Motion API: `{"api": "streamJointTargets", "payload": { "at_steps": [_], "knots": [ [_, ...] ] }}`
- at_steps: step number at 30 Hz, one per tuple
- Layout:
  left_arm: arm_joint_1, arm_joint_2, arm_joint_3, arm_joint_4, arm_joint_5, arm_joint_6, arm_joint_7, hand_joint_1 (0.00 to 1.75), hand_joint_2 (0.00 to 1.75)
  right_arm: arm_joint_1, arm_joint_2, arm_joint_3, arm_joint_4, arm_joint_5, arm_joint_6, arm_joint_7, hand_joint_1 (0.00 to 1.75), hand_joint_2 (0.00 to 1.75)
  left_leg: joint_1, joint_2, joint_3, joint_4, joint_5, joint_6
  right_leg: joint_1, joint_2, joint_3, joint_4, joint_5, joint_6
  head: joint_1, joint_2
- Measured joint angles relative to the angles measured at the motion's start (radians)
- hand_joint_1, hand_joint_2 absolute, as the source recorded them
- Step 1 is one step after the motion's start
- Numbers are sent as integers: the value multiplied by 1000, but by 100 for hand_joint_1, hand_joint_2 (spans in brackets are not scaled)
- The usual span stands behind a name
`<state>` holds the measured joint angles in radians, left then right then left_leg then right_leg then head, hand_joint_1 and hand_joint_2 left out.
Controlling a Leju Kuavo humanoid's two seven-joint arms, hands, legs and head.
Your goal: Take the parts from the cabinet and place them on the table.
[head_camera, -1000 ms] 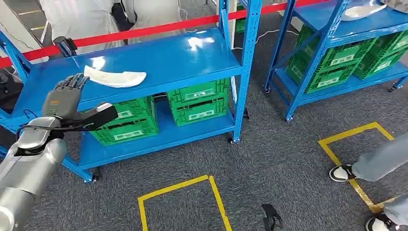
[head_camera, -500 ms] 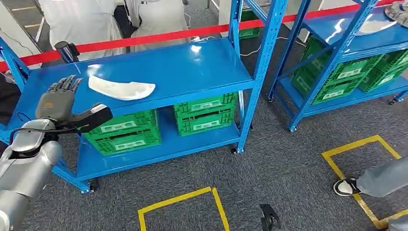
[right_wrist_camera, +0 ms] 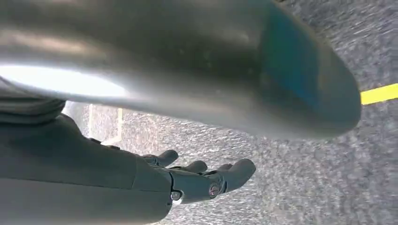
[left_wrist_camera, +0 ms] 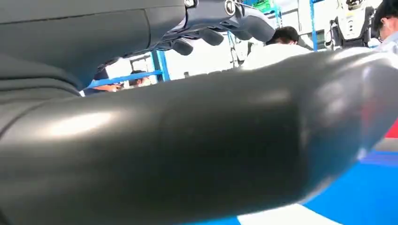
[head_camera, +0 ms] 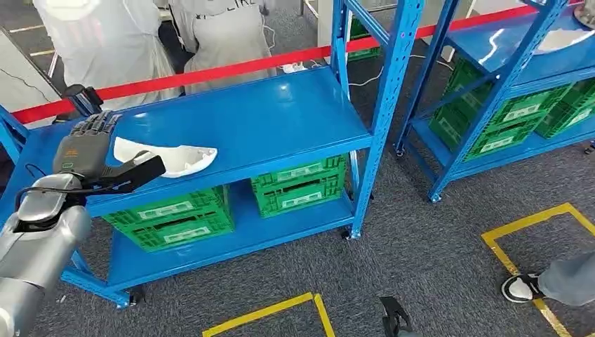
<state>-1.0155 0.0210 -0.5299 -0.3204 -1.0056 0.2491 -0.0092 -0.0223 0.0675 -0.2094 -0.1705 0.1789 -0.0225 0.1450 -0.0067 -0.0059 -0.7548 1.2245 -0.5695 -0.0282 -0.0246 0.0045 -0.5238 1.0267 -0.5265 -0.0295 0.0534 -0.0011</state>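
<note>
A white curved part (head_camera: 175, 159) lies on the top shelf of the blue cabinet (head_camera: 281, 112), towards its left end. My left hand (head_camera: 95, 151) hovers open just above the part's left end, fingers spread forward and the thumb (head_camera: 137, 170) stretched out across the part's near edge. In the left wrist view the thick thumb (left_wrist_camera: 197, 154) hides most of the scene; a sliver of the white part (left_wrist_camera: 281, 216) peeks beneath it. My right hand (right_wrist_camera: 202, 180) hangs open over grey carpet, holding nothing.
Green crates (head_camera: 172, 217) sit on the cabinet's lower shelf. Figures draped in white stand behind a red barrier tape (head_camera: 231, 67). A second blue rack (head_camera: 519, 63) with another white part stands right. Yellow floor markings (head_camera: 533, 232) and a person's shoe (head_camera: 523, 288) lie on the carpet.
The camera has moved closer and shifted, so the whole scene has slid. My left hand has come over the white part's left end, its thumb now crossing the part's near edge.
</note>
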Motion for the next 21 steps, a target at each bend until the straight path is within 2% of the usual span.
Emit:
{"api": "streamJointTargets", "payload": {
  "at_steps": [1,2,3,4,5,6,7,8,9,10,11,12,13,14,15,16,17,18,19,20,21],
  "knots": [
    [0,0,0,0,0,0,0,0,0,-1,0,0,0,0,0,0,0,0,-2,0,15,-73,57,8,0,0,18,-1,-14,2,0,0],
    [0,2,0,0,0,-1,0,0,0,0,0,0,0,0,1,0,0,0,-6,2,31,-151,151,20,0,0,30,-4,-26,5,0,0],
    [-1,3,0,2,0,-2,0,0,0,-3,3,0,2,0,1,0,0,0,-14,4,33,-222,241,30,2,0,45,0,-37,11,-3,0],
    [-1,5,1,2,0,-7,-1,0,0,-5,3,0,2,0,2,0,0,0,-20,-1,44,-224,234,29,4,5,49,-8,-51,20,-4,0],
    [-1,7,1,2,-1,-8,0,0,0,-6,3,0,2,0,1,0,0,0,-20,-2,48,-228,231,31,4,3,58,-20,-57,25,-5,0],
    [-2,5,1,-1,-1,-8,0,0,0,-6,3,0,2,0,2,0,0,0,-18,-4,53,-238,220,38,4,3,66,-1,-32,31,0,0],
    [-6,5,2,-2,-1,-7,0,0,0,-7,3,-1,2,0,2,-1,0,0,-16,-7,78,-240,219,47,6,3,71,5,-29,38,0,0],
    [-8,4,2,-3,-1,-7,0,0,0,-8,2,-1,2,0,2,-3,0,0,-14,-7,96,-246,210,52,2,0,49,51,-23,38,5,0],
    [-11,3,4,-3,-1,-8,1,0,0,-11,3,-1,2,0,3,-3,0,0,-14,-7,108,-245,201,59,3,0,11,120,-20,38,3,0],
    [-11,1,5,-3,-1,-8,0,0,0,-12,3,-1,2,0,3,-3,0,0,-15,-7,117,-245,191,61,4,0,-37,187,-36,40,4,0],
    [-9,-3,5,-2,-2,-8,0,0,0,-11,3,-1,2,0,3,-3,0,0,-15,-9,127,-245,180,64,4,0,-83,242,-73,41,4,0],
    [-5,-5,5,-2,-3,-9,0,0,0,-10,3,-1,2,0,3,-2,0,0,-16,-14,140,-244,167,65,7,0,-127,278,-124,43,8,0],
    [-1,-7,5,-2,-3,-12,-3,0,0,-9,2,-1,2,1,3,-2,0,0,-17,-16,153,-243,156,65,9,0,-153,282,-160,43,9,0],
    [4,-8,5,-2,5,-25,-12,0,0,-8,2,-1,2,2,3,-2,0,0,-17,-17,170,-240,144,65,10,0,-167,260,-172,43,9,0],
    [7,-8,7,-2,23,-49,-30,0,0,-8,2,-1,2,4,4,-2,0,0,-18,-18,188,-237,128,64,11,0,-168,209,-151,41,9,0],
    [9,-11,13,-1,51,-81,-59,0,0,-8,2,-1,2,8,5,-3,0,0,-18,-19,205,-233,112,62,11,0,-162,139,-90,38,10,0],
    [15,-13,24,-2,81,-116,-93,0,0,-7,1,-1,2,8,4,-3,0,0,-18,-18,215,-228,96,60,11,0,-158,62,19,33,10,0],
    [25,-13,37,1,103,-136,-121,0,0,0,1,-2,5,10,4,-3,0,0,-23,-20,218,-217,82,55,14,0,-172,-5,149,28,8,0],
    [36,-21,45,0,114,-152,-141,0,0,-5,1,-2,5,11,4,-4,0,0,-24,-26,215,-214,71,48,17,0,-168,1,131,22,6,0],
    [48,-18,49,-2,120,-165,-154,0,0,-5,1,-2,5,12,4,0,0,0,-23,-26,217,-213,61,42,18,2,-164,4,135,18,1,0],
    [65,-19,51,-7,128,-167,-175,0,0,-3,1,-2,5,13,4,1,0,0,-21,-26,222,-208,63,36,19,2,-162,-1,130,10,2,0]
  ]
}}
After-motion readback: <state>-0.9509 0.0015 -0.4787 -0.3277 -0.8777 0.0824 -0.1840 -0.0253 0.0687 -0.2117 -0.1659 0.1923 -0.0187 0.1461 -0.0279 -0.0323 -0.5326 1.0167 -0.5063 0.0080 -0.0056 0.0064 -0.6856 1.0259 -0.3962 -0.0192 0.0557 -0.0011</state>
